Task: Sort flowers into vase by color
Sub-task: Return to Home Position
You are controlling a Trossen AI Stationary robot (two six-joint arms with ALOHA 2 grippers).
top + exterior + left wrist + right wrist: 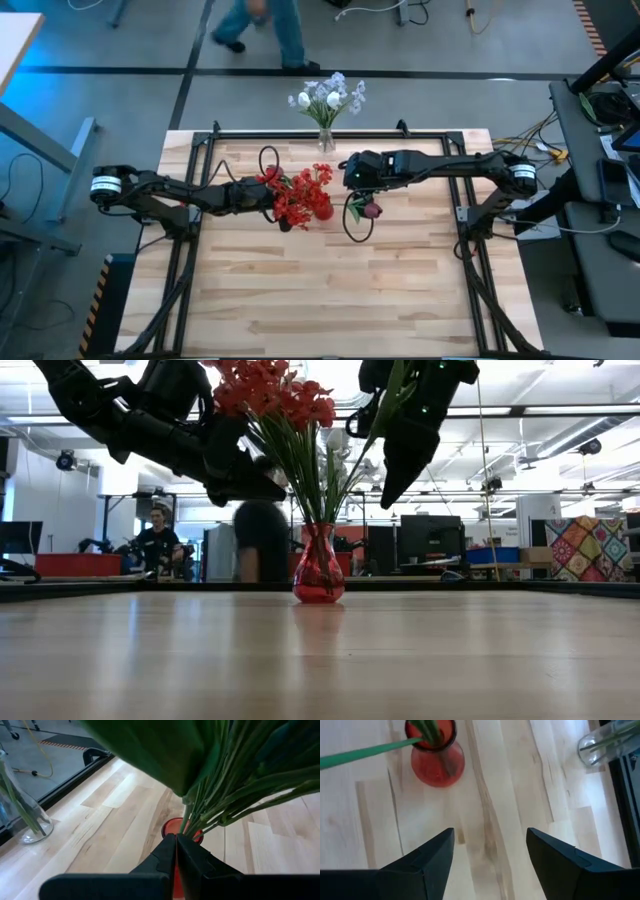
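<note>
At the middle of the pale wooden table [330, 290] you see the round red glass vase [318, 575], standing upright. It is the reference for every position below.

- **Red vase contents:** The red cluster flowers [295, 195] stand in it on thin green stems, their blossoms spread above its mouth. The dark pink tulip bud [372, 210] hangs out of the bunch on a bent stem, on the side of the vase nearer the right arm. One long green stem [365, 752] leans far out of the mouth.
- **Left gripper** [176, 845]**:** It is raised above the table on the vase's left-arm side, close against the bunch at stem height. Its two dark fingers are pressed together with nothing between them. The stems rise just past its tips, and you cannot tell whether they touch.
- **Right gripper** [490, 832]**:** It hangs high on the opposite side of the vase, clear of it and pointing down. Its fingers are spread wide apart and hold nothing.
- **Second vase:** Beyond the red vase, at the table's far edge, stands the clear glass vase [325, 140]. It holds the white and pale-blue blossoms [328, 97].
- **Background:** A person [265, 25] is on the floor past that far edge.
</note>
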